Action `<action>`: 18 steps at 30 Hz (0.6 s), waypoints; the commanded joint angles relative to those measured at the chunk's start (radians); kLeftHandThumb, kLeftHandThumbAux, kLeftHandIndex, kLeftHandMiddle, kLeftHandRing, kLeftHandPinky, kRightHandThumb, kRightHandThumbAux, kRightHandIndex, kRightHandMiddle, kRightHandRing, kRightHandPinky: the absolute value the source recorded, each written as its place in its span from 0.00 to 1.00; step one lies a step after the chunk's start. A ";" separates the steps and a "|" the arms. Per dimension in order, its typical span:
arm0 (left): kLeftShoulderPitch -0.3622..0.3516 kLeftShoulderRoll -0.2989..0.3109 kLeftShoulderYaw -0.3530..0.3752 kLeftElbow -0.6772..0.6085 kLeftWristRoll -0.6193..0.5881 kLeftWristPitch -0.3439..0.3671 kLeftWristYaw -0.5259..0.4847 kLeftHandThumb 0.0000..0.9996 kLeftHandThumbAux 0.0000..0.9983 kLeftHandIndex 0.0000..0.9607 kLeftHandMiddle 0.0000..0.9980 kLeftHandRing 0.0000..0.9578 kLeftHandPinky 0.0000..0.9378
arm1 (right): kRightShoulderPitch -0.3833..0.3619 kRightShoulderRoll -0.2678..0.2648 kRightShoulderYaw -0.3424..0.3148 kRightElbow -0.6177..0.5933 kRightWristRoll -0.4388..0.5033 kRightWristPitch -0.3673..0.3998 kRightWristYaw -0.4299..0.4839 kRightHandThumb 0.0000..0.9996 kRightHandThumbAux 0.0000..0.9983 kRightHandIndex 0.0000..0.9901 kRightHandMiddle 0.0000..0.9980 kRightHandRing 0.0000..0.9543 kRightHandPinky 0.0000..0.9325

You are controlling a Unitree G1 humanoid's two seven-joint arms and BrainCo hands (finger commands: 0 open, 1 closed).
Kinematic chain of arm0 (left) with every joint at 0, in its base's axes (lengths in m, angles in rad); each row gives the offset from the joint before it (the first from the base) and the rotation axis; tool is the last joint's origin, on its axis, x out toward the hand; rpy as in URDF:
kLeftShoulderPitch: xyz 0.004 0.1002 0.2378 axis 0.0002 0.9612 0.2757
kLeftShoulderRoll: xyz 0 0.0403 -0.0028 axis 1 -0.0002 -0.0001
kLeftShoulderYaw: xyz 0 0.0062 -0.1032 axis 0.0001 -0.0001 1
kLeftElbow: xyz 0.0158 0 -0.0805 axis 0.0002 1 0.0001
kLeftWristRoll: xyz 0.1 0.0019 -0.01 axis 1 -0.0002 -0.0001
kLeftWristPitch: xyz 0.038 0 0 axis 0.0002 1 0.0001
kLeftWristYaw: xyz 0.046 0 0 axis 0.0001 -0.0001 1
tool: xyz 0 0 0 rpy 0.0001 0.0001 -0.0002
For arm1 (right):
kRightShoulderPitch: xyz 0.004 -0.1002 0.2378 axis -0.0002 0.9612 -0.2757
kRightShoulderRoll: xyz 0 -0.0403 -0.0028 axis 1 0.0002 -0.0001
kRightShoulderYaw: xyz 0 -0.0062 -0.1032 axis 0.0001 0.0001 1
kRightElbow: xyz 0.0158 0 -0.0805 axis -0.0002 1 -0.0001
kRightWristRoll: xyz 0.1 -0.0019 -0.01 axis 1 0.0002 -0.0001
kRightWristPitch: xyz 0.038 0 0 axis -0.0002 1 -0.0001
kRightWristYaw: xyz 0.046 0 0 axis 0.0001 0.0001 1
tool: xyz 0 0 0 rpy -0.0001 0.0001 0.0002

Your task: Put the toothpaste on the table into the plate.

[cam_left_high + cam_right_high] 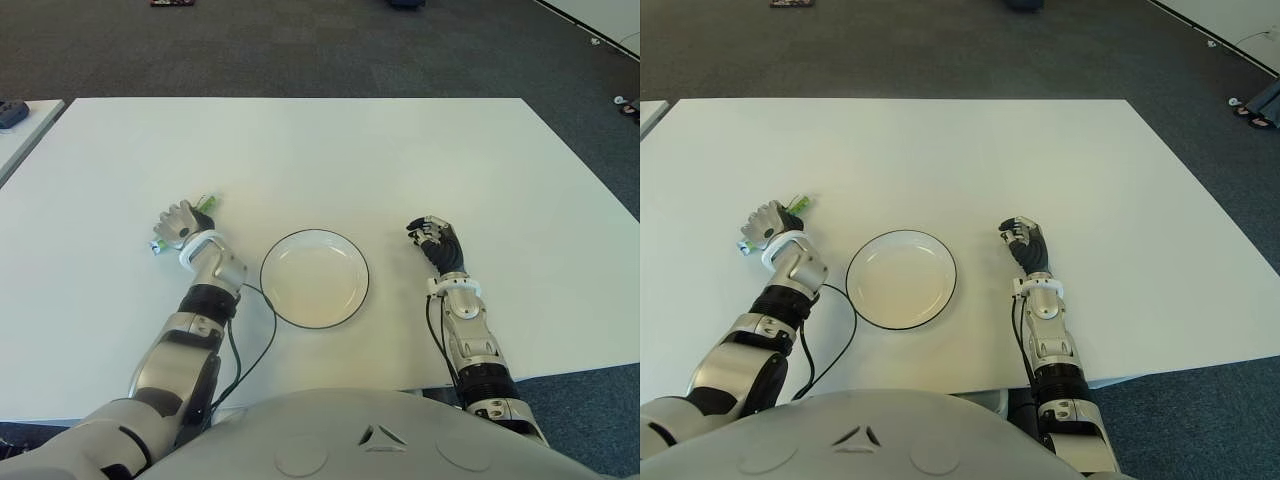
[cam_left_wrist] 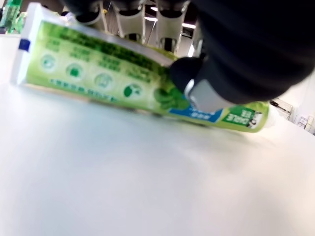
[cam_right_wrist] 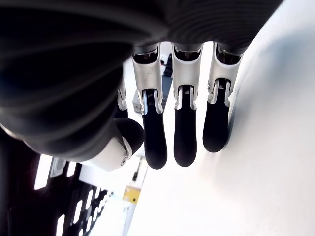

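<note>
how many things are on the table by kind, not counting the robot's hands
toothpaste tube: 1, green, under the left hand, whose fingers close around it
plate: 1, white with a dark rim, nothing on it
total: 2
the right hand shows to the right of the plate, holding nothing

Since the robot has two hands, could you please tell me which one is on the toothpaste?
The left hand, left of the plate, is closing over the green toothpaste. The right hand, right of the plate, holds nothing.
</note>
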 commanded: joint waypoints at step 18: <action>0.147 0.042 -0.028 -0.104 -0.053 -0.244 -0.013 0.70 0.72 0.46 0.75 0.78 0.84 | -0.005 0.009 -0.005 0.022 0.008 -0.008 -0.008 0.71 0.73 0.42 0.45 0.46 0.46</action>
